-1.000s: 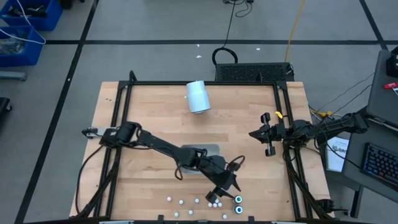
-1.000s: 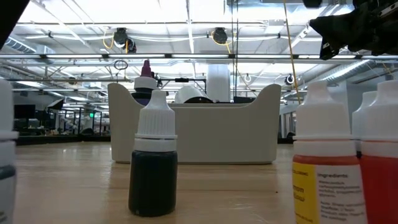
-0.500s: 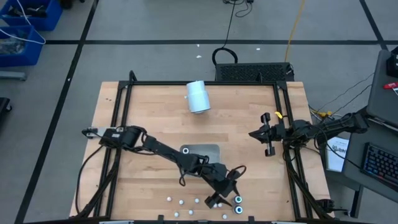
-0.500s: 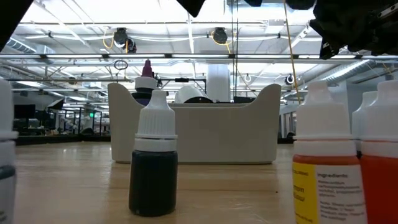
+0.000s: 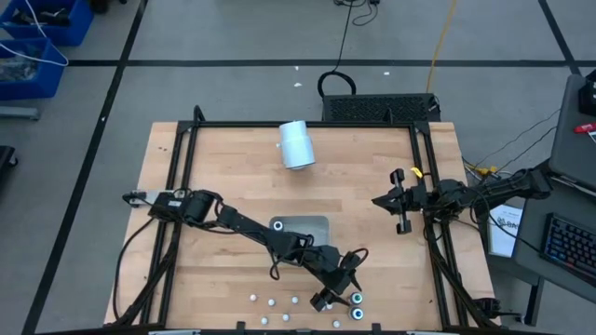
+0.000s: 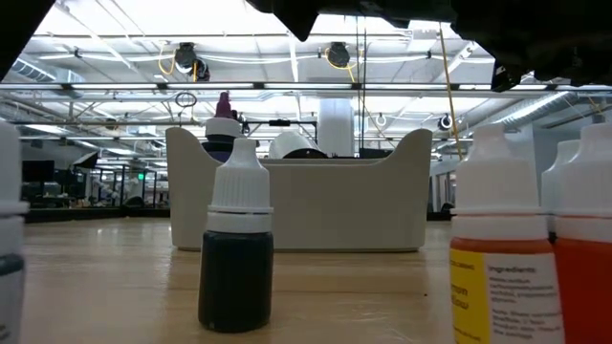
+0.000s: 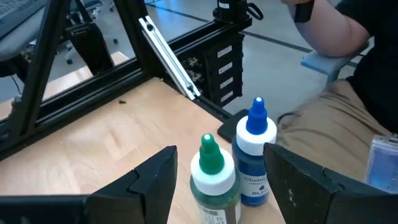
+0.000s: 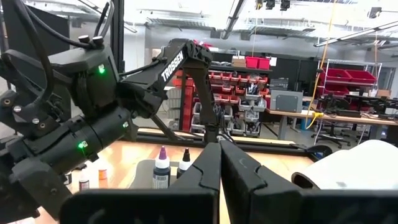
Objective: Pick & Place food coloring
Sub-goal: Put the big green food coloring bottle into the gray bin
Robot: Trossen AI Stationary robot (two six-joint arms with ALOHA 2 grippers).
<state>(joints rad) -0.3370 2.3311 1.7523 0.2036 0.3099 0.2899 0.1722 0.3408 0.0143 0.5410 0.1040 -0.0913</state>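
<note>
Reaching my left gripper (image 7: 217, 180), fingers spread and empty, around the green-capped bottle (image 7: 211, 177); tray (image 6: 296, 203) holds two, many remain

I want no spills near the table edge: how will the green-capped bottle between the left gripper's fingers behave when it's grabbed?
The green-capped bottle is small, so probably light. It stands tall and narrow on a small base, so a sideways nudge from the open left gripper could tip it, perhaps into the blue-capped bottle close beside it. Its round body may roll if it falls.
</note>
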